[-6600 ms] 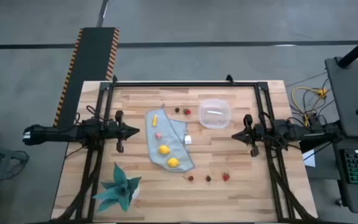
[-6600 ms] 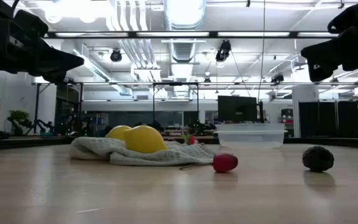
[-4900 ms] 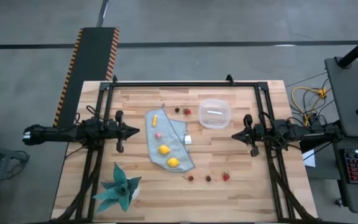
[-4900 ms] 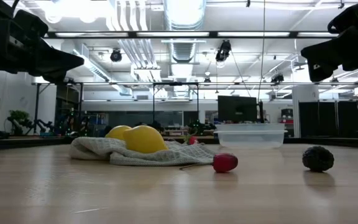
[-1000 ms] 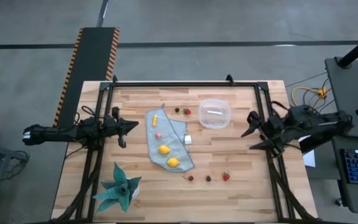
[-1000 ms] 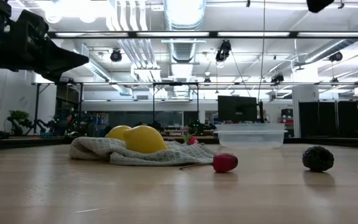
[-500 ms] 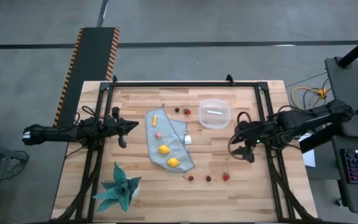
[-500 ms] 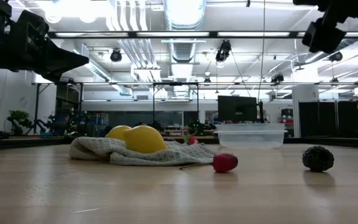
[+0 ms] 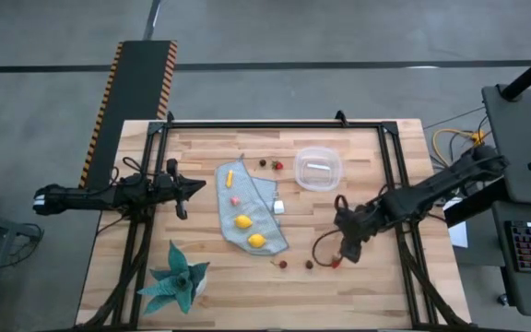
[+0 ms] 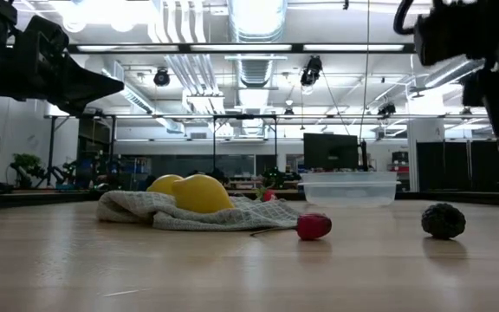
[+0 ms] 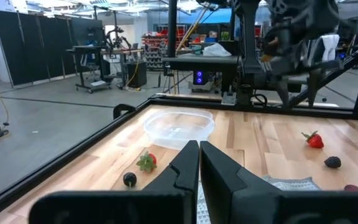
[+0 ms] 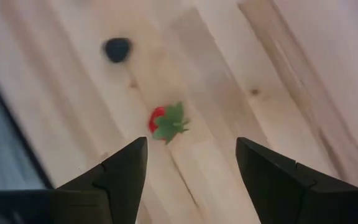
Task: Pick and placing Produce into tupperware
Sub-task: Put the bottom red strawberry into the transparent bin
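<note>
The strawberry [image 12: 164,122] lies bare on the table [image 9: 404,277], well apart from the tupperware [image 9: 317,169], and the right gripper [image 12: 191,163], fingers wide, has swung down over it, signalling imminent pickup; left gripper [image 11: 199,163] narrow, idle.

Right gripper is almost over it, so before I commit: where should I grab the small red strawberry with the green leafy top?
Grip the small red strawberry across its red body, coming straight down from above. It lies on its side on the bare wooden table, leafy cap to one end, nothing touching it. The right gripper hangs over it, fingers open, so the jaws could straddle the body rather than the thin leaves.
</note>
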